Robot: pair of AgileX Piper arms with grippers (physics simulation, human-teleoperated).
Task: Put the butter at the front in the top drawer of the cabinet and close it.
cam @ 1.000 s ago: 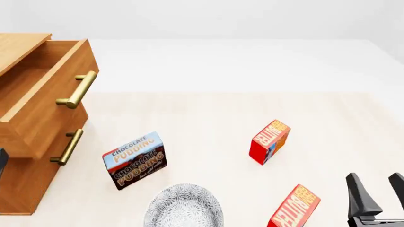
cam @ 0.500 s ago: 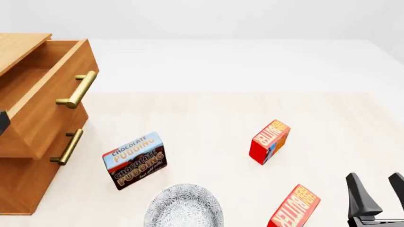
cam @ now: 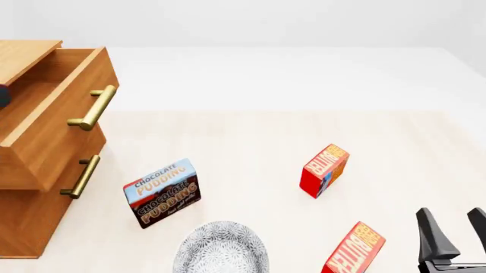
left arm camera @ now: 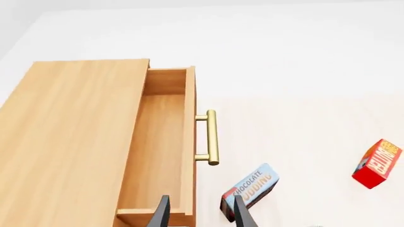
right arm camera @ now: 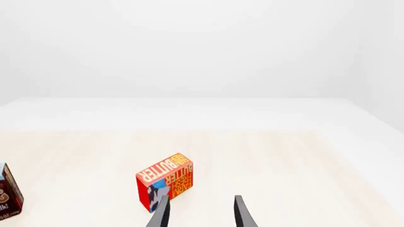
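The front butter [cam: 354, 248], a red carton with yellow lettering, leans at the table's near edge, just left of my right gripper [cam: 449, 227], which is open and empty. It is out of both wrist views. A second butter carton [cam: 325, 170] [right arm camera: 165, 181] [left arm camera: 377, 163] stands farther back. At the left is the cabinet [cam: 23, 222], its top drawer [cam: 45, 122] [left arm camera: 161, 142] pulled out and holding nothing that I can see. My left gripper [left arm camera: 202, 215] hangs open above the drawer's near end. Only a dark bit of the left arm [cam: 2, 94] shows in the front view.
A blue-brown Chocolate Pudding box [cam: 161, 192] [left arm camera: 249, 191] stands in front of the cabinet. A grey patterned bowl [cam: 222, 247] sits at the near edge between the pudding box and the front butter. The lower drawer [cam: 38, 210] is shut.
The dark bit of my left arm has climbed up the front view's left edge, from beside the lower drawer to beside the open top drawer. The right gripper and the cartons have not moved.
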